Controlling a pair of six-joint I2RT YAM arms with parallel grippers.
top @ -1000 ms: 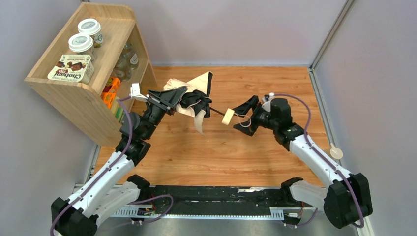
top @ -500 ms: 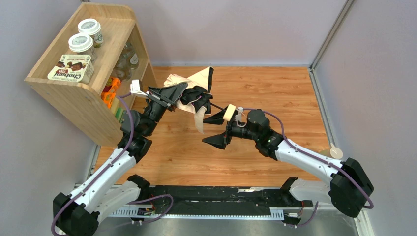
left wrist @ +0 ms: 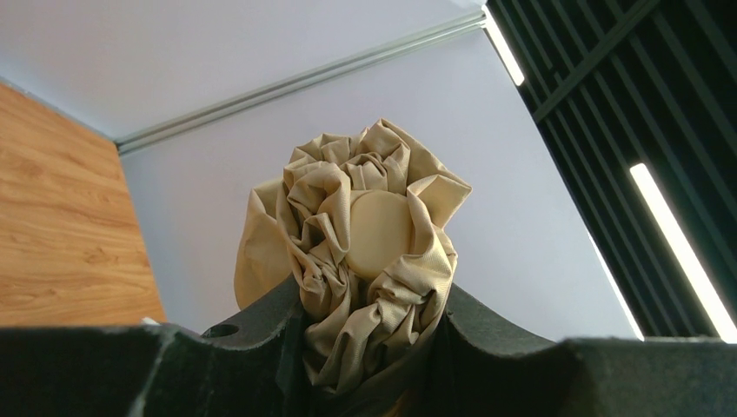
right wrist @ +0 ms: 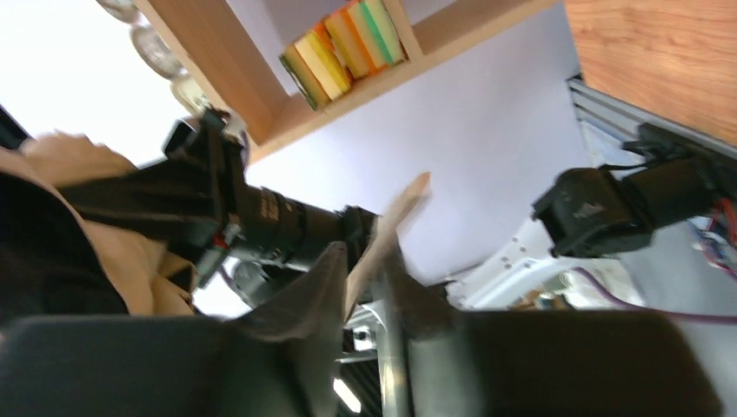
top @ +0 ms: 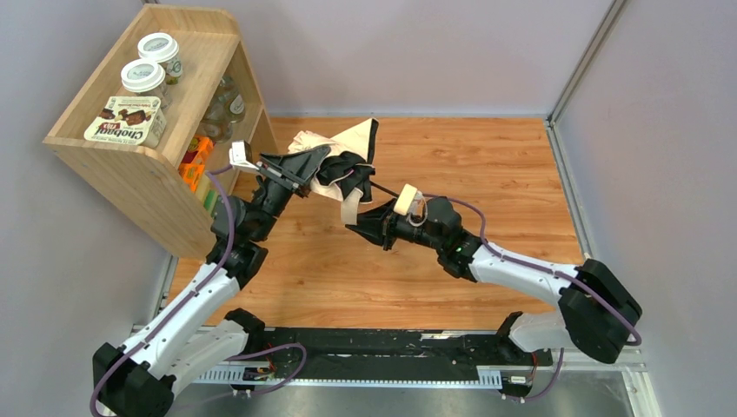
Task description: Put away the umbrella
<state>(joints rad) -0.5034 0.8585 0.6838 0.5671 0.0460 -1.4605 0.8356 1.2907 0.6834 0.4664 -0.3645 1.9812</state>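
The umbrella (top: 348, 167) hangs in the air over the desk (top: 487, 174), just off the open front of the wooden shelf (top: 130, 178). Its long axis runs away from the shelf. The bunched canopy tip lies nearest the shelf, the thin black shaft (top: 385, 191) leads out from it, and the cream handle (top: 404, 204) is the far end. The left fingers (top: 294, 165) are pressed on the canopy tip, with fabric crumpled between them in the left wrist view, so the left arm is the one nearer the shelf. The right fingers (top: 372, 219) sit just below the handle, drawn close together on a loose peach strip of fabric (right wrist: 387, 234) that runs between them. By my reading, the coming move turns on that strip: it has to be wrapped around the bunched canopy. The right arm is better placed for that, since its pinch is on the strip, not the handle
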